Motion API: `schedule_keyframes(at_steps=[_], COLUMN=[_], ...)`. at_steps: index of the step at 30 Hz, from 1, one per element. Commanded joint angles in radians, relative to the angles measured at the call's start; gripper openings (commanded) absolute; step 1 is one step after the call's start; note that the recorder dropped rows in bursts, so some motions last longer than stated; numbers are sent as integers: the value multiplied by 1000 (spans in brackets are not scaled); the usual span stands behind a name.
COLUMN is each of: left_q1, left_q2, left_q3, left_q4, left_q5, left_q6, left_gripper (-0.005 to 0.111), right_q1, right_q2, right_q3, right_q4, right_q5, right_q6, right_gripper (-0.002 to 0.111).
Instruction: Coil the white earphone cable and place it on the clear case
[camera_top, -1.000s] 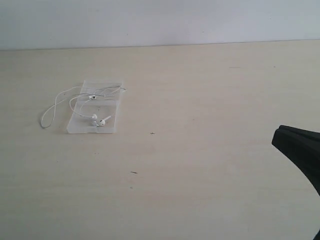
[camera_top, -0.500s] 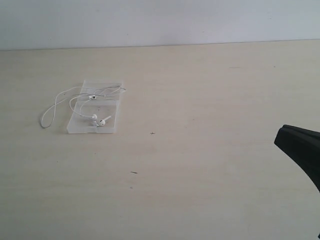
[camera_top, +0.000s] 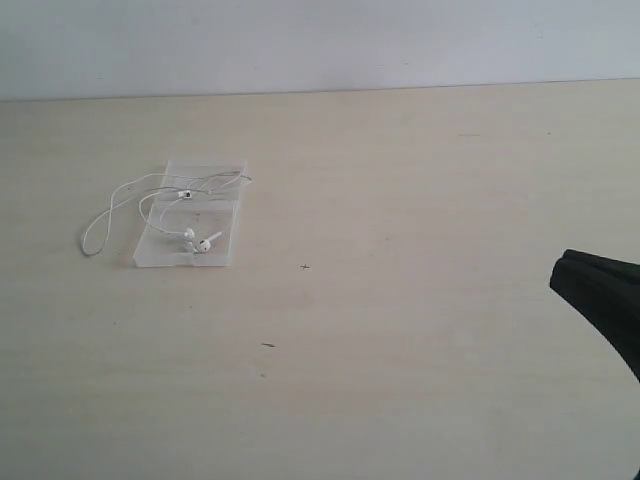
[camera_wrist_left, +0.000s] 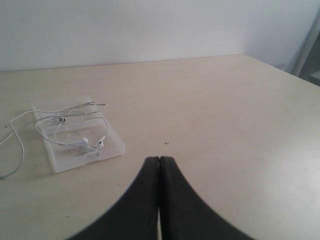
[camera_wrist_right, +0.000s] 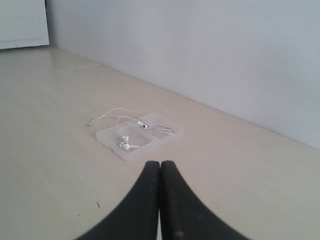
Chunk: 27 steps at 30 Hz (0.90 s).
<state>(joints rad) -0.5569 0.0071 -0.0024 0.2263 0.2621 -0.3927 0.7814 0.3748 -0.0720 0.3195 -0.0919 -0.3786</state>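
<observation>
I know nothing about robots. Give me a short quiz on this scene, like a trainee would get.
1. True or false: the white earphone cable lies wholly on the clear case.
2. The earbuds rest on: A a plate; B the clear case; C a book.
3. Fill in: the left end effector and the right end effector are both ___ and hold nothing.
Key: 1 false, one loop lies off the case; 2 B; 3 shut.
</observation>
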Motion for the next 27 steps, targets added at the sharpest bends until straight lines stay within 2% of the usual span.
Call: schedule_keyframes(at_steps=[1,4,9,14,15,19,24,27], left_q1=[-1,-1,-1,-1,-1,-1,-1,-1], left_q2=[-7,-7,-7,-7,-7,-7,-7,-7], left_q3=[2,2,2,2,2,2,2,2], left_q4=[-3,-3,-3,-3,-3,-3,-3,-3], left_q5=[4,4,4,6,6,6,6,6], left_q6=[-6,-6,-6,-6,-6,-6,-6,-6], left_gripper=[0,0,0,0,0,0,0,0], right_q1=[-23,-123,-371,-578,-615,-694,-700,-700], right_q2=[-69,-168,-282,-368,-375,-375,-375,-375], right_q3=[5,5,25,72,72,72,72,72], right_q4=[-30,-34,-34,-34,-34,8,139,154], right_q5=[28,98,151,149,196,195,148,150], right_q6=[-50,-89,-89,-89,-87,-58,-27,-27], right_gripper=[0,0,0,0,0,0,0,0])
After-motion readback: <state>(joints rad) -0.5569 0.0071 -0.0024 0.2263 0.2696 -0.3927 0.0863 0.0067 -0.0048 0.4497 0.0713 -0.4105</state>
